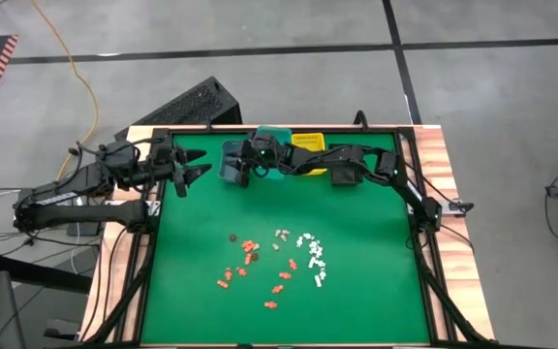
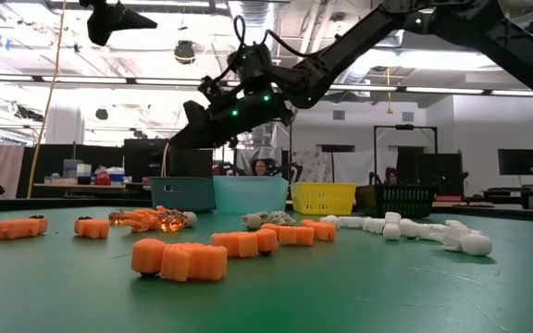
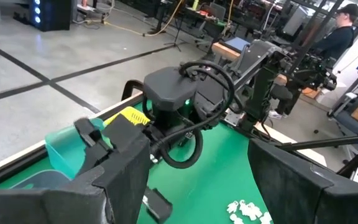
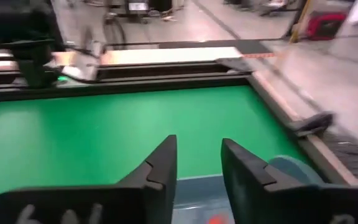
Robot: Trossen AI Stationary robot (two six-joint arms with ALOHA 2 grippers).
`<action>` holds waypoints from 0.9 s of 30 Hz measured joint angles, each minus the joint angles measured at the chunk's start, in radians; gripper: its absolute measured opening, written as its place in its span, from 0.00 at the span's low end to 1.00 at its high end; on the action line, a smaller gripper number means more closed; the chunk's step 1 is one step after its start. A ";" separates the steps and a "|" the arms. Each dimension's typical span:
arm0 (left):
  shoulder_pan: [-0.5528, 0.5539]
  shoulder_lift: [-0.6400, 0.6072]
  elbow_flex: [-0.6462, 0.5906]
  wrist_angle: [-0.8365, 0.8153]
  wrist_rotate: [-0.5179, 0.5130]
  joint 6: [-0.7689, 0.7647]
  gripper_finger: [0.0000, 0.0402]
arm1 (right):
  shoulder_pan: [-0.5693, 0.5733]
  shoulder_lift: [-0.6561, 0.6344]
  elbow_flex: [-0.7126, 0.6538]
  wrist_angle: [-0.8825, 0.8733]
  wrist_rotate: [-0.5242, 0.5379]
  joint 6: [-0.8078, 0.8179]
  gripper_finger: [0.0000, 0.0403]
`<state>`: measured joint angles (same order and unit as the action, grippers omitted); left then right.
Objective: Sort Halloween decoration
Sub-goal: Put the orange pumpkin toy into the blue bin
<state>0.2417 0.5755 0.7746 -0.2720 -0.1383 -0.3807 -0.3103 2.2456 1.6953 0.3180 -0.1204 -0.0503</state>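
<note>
The Halloween decoration pieces lie loose on the green mat toward its near side: orange ones [image 1: 248, 268], white ones [image 1: 313, 252] and a few tan ones [image 1: 281, 235]. In the low view the orange pieces [image 2: 188, 259] are closest and the white ones [image 2: 415, 229] are to the right. My right gripper [image 1: 233, 172] reaches across the far edge and hovers, open, over the blue bin [image 4: 194, 194]. An orange bit [image 4: 213, 219] shows in the bin below its fingers. My left gripper [image 1: 200, 165] is open, left of the blue bin, touching nothing.
Bins stand in a row at the far edge: blue [image 1: 231, 155], teal [image 1: 275, 136], yellow [image 1: 308, 143] and a black one [image 2: 405, 199]. A black frame [image 1: 153, 242] rims the mat. The right arm [image 3: 173, 93] stretches above the bins. Bare mat lies between bins and pieces.
</note>
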 joint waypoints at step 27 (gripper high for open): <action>0.000 -0.027 0.000 -0.011 0.027 0.020 0.65 | 0.313 -0.051 0.000 -0.305 -0.119 -0.318 0.39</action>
<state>0.2417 0.5488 0.7746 -0.2825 -0.1108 -0.3603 0.0023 2.1951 1.6951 0.0126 -0.2391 -0.3679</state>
